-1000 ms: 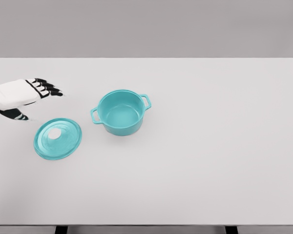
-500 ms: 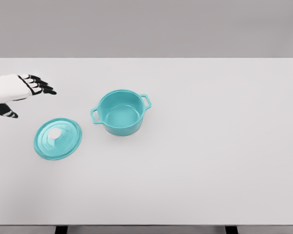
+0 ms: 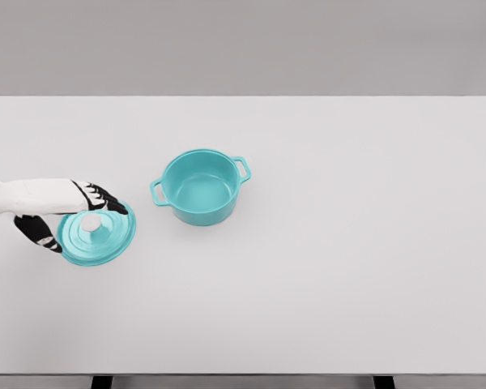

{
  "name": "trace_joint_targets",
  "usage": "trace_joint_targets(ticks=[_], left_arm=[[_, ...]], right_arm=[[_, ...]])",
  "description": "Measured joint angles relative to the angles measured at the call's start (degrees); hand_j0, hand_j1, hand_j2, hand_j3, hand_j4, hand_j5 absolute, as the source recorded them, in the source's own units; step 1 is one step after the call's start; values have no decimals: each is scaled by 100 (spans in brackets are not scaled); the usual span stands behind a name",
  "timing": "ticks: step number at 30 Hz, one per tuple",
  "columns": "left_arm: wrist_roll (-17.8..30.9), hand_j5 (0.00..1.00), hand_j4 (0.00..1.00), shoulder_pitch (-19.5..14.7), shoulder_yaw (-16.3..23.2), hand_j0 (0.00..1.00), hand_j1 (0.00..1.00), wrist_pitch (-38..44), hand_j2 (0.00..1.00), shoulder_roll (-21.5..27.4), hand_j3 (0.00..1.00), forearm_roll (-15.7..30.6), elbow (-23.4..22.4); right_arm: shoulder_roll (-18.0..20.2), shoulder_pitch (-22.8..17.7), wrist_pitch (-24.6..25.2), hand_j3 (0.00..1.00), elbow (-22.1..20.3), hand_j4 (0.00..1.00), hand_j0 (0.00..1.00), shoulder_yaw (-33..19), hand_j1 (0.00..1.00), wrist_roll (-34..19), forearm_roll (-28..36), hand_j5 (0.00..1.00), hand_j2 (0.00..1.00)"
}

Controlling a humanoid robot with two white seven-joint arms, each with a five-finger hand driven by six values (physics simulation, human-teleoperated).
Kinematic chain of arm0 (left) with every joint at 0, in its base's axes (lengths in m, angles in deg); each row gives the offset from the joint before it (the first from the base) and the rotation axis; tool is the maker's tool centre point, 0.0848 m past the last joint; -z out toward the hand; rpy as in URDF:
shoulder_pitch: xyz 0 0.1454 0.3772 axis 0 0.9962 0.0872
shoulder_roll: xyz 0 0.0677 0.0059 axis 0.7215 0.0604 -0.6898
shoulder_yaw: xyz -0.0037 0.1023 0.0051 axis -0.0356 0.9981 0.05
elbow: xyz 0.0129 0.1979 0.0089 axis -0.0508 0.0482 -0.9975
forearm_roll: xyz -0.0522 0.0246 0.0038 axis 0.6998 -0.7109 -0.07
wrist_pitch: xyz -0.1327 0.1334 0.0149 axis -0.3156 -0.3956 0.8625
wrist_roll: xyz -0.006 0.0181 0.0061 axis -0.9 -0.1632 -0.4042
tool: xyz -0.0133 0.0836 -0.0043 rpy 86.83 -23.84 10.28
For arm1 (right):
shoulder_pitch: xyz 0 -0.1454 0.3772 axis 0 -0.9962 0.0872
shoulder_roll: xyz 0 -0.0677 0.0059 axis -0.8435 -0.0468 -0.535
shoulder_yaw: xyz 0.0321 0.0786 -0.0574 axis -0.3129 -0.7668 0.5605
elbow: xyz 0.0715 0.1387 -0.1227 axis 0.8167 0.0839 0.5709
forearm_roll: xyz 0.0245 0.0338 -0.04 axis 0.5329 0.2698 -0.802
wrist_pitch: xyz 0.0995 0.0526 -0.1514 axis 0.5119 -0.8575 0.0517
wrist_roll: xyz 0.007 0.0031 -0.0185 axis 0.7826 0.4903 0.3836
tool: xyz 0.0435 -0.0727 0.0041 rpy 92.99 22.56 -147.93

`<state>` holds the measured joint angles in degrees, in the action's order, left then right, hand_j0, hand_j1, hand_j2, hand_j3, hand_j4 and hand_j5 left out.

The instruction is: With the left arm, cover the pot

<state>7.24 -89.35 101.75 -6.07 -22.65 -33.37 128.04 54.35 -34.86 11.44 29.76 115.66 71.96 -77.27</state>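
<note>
A teal pot [image 3: 201,186] with two side handles stands open and empty a little left of the table's middle. Its teal lid [image 3: 101,239], with a pale round knob, lies flat on the table to the pot's lower left. My left hand [image 3: 79,220] comes in from the left edge and hovers at the lid's upper left rim. Its black fingers [image 3: 105,199] reach over the rim's far side and the thumb [image 3: 39,231] sits by the near left side. The hand is open and the lid still rests on the table. The right arm is out of view.
The white table [image 3: 348,243] fills the view, with its front edge at the bottom and a grey wall behind. Nothing else lies on it.
My left hand has dropped from the upper left, near the table's left edge, down and right onto the lid's rim. Pot and lid have not moved.
</note>
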Motion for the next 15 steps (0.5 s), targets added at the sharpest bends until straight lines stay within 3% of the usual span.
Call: trace_joint_targets(ticks=[15], left_arm=[[6,94,94,-96,20,94,94,0,94,-248,94,-866,-16]], right_arm=[[0,0,0,100,0,100,100,0,100,0,0,100,100]])
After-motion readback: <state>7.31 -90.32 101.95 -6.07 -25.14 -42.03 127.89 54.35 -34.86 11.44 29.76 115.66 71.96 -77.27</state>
